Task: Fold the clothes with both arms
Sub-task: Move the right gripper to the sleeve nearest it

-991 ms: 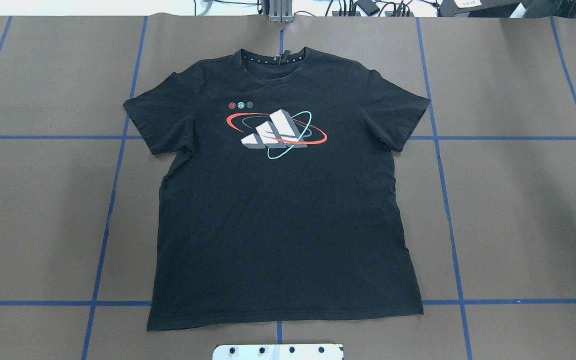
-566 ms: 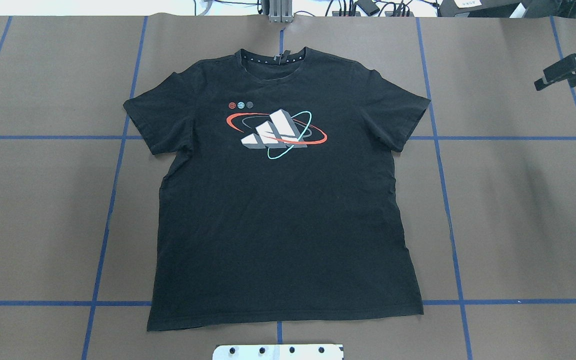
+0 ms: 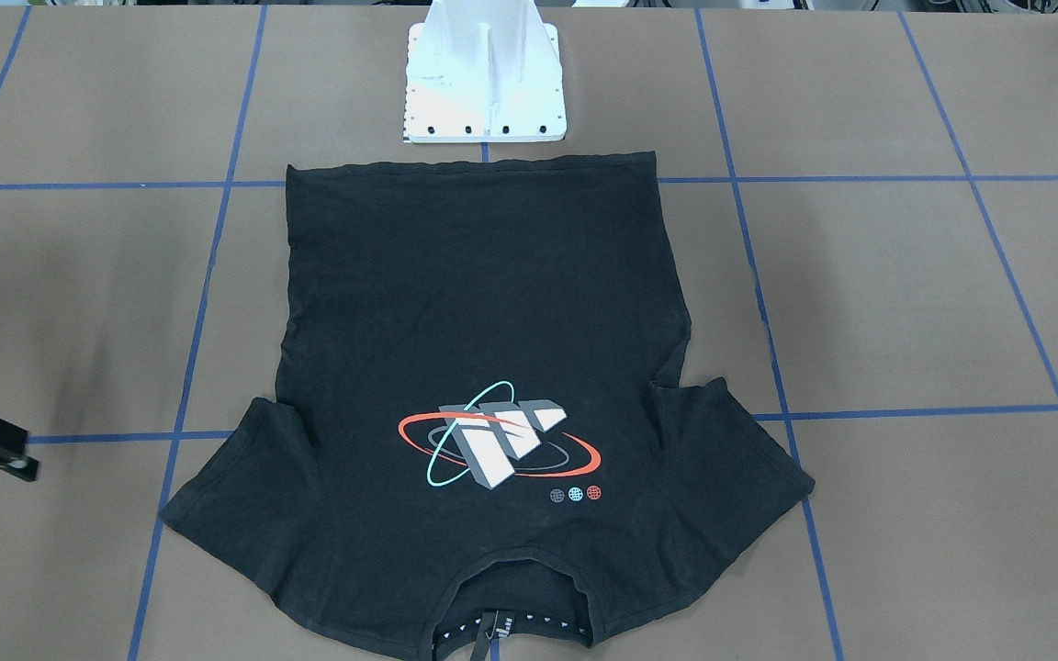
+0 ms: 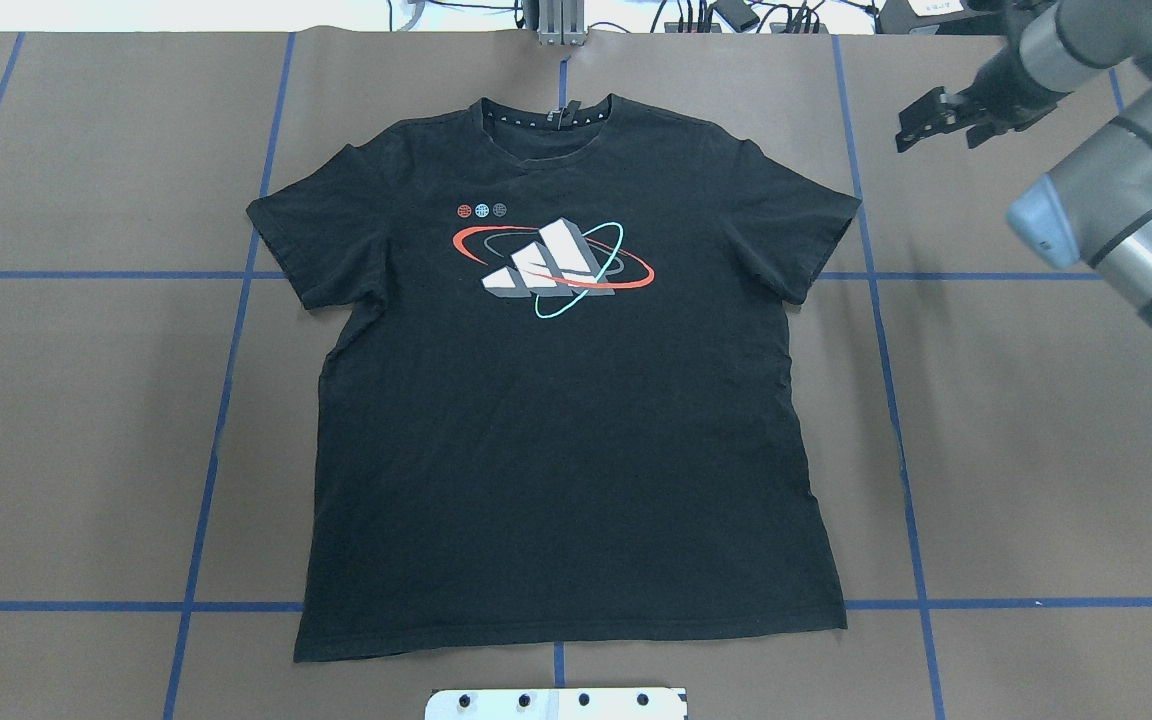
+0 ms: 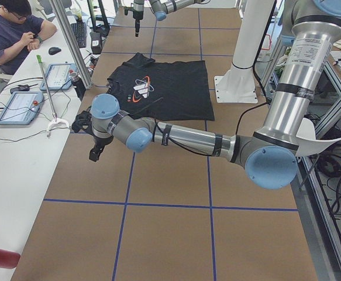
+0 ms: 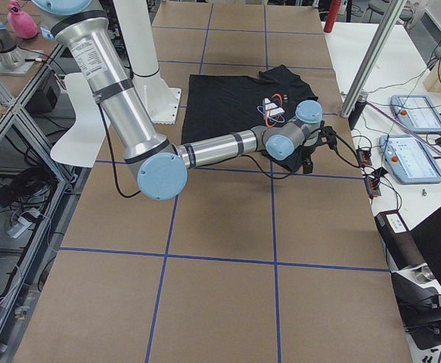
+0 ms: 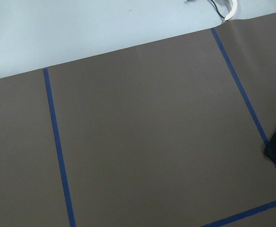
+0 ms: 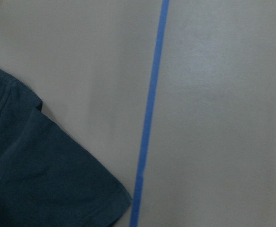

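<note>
In the last second my right arm has swung in from the 3 o'clock edge of the overhead view. Before, only a sliver of its black two-finger right claw showed there. Now it hangs at about 2 o'clock from the middle of the shirt, near the right sleeve and not touching it. Its fingers look spread wide and hold nothing.

The black short-sleeved cotton T-shirt has not shifted at all, so I judge the fold has not begun and this is only the approach. My black left claw appears in the left side view alone, off past the shirt's other sleeve and clear of the cloth. Its fingers stand wide open.

The T-shirt lies flat and face up in the middle of the brown paper-covered surface with its blue tape grid. Its collar is at 12 o'clock, its hem at 6 o'clock near the robot's base, and its sleeves are spread toward 10 and 2 o'clock. The grey, red and teal orbit logo sits on the chest. The cloth is smooth apart from slight wrinkles near the armpits and sleeves.
</note>
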Controlling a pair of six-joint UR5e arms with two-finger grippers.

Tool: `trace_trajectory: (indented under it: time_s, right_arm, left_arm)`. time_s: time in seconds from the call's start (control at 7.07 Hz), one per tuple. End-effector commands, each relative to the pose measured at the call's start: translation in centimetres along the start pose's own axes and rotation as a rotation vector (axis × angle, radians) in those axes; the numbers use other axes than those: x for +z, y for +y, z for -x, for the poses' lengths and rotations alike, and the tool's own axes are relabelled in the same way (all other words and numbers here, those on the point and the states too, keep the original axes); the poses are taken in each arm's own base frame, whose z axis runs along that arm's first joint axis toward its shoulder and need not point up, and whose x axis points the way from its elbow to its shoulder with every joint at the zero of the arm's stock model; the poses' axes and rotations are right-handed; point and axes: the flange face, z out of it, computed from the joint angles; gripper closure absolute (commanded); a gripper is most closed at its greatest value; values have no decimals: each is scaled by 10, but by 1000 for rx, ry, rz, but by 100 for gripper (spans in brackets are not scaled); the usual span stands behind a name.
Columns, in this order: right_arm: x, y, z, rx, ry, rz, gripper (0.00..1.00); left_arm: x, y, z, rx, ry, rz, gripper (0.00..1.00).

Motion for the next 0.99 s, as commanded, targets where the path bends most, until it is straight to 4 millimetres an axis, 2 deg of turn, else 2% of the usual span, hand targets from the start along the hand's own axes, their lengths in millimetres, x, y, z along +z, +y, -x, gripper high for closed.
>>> trace_trajectory:
  time_s: [0.0,0.28,0.85]
  right_arm:
    - [47,13,34,-22,2,-100,0]
    - [63,9,36,-27,-2,-90,1]
    - [87,20,25,-27,25,-50,14]
  left_arm:
    - [11,-3,8,6,2,-3,0]
    - [11,-4,7,6,3,-3,0]
    - [11,-7,5,10,6,-4,0]
